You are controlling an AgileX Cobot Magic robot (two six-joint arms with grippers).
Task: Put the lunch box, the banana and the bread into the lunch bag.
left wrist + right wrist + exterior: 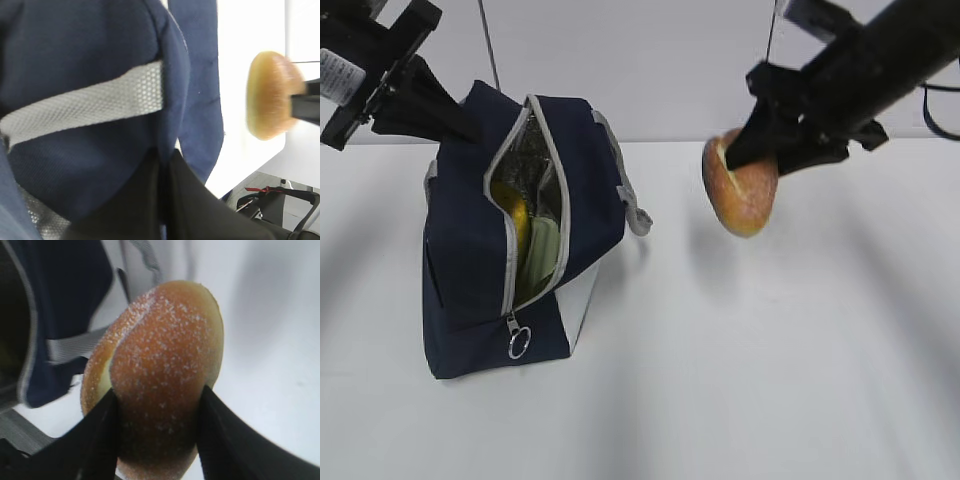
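Fabric at the far left top edge of the lunch bag (470, 260) is pinched in the left end effector (455, 122), whose jaws are pressed fully together on the navy cloth just by a grey strap handle (85, 107). That bag stands upright on the left of the white counter (770, 380), its grey zipper (510, 290) parted, the ring pull (519, 343) hanging low on the near side. Through the gap I can see the banana (513, 215) lying yellow against the silver lining, and right of it the pale green lid of the lunch box (545, 252), both inside. Over to the right, well apart from the bag, the right end effector (745, 150) has its jaws partly closed around the bread (740, 195), gripping both sides and holding it in the air above the counter, clear of the surface
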